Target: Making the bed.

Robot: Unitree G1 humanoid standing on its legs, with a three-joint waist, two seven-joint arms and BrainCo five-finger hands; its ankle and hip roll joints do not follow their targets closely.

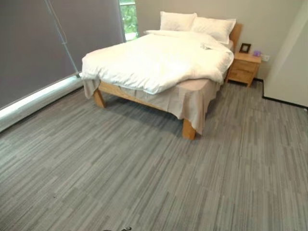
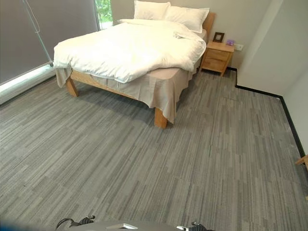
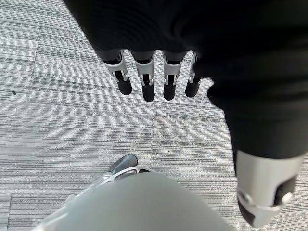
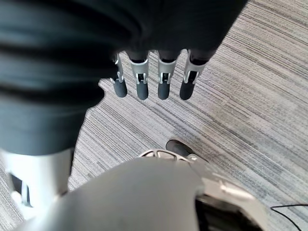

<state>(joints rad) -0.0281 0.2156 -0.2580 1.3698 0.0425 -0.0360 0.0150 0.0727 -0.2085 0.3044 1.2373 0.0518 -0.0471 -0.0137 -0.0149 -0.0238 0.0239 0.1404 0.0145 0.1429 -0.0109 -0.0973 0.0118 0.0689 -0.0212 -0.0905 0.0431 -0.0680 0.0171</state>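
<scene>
The bed (image 1: 144,91) stands well apart across the grey carpet (image 1: 144,183), its head against the far wall. A white duvet (image 1: 154,60) lies rumpled over it, hanging off the near side and leaving the beige sheet (image 1: 192,98) bare at the foot corner. Two pillows (image 1: 197,24) sit at the head, a nightstand (image 1: 244,68) just beside. The left robot hand (image 3: 144,79) and right robot hand (image 4: 154,82) hang over the carpet, fingers straight, holding nothing.
</scene>
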